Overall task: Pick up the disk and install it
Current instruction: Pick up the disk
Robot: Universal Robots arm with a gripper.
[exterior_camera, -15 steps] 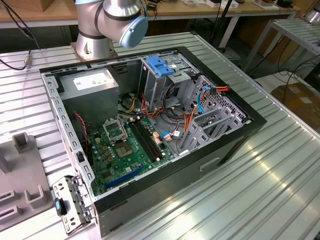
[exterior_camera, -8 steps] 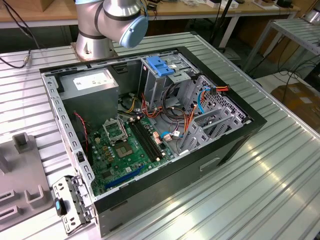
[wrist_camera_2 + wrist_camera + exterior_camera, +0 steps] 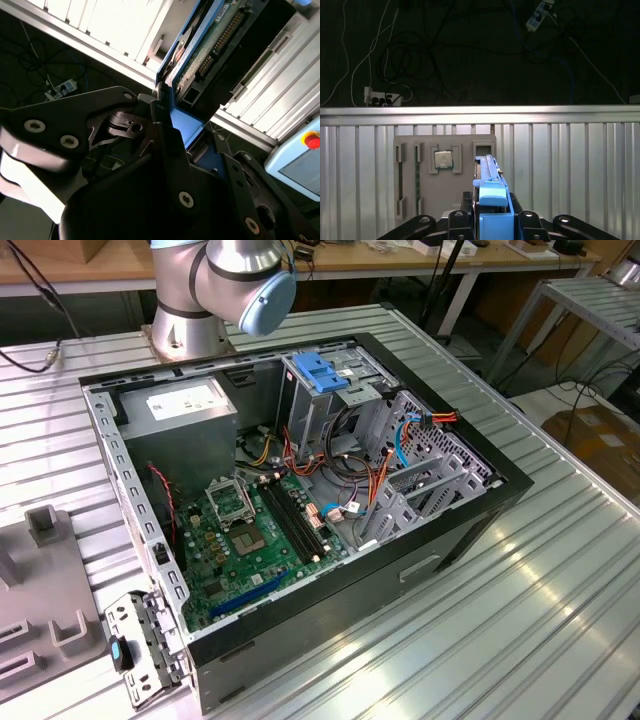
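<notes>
The tool [image 3: 189, 134] is clenched on the disk [image 3: 207, 42], its dark fingers [image 3: 161, 117] pressing either side of the blue carrier rail at one end. The drive therefore stands on edge, its green circuit side and connector pins exposed in the second wrist view. That edge-on grip probably suits sliding the carrier along a bay's guides rather than laying it flat. In the first wrist view the disk [image 3: 488, 172] juts straight ahead of the tool [image 3: 492, 216] over the ribbed bench [image 3: 570, 170], with a grey fixture tray [image 3: 445, 192] carrying a square chip [image 3: 443, 159] beyond it. In the exterior view the open computer case [image 3: 330, 640] lies on its side, motherboard [image 3: 245, 540] facing up. The drive cage [image 3: 335, 415] sits at about one o'clock from the board, topped by a blue latch plate [image 3: 318, 372], and the grey box [image 3: 185, 412] sits at eleven o'clock. The disk is not yet in the case
</notes>
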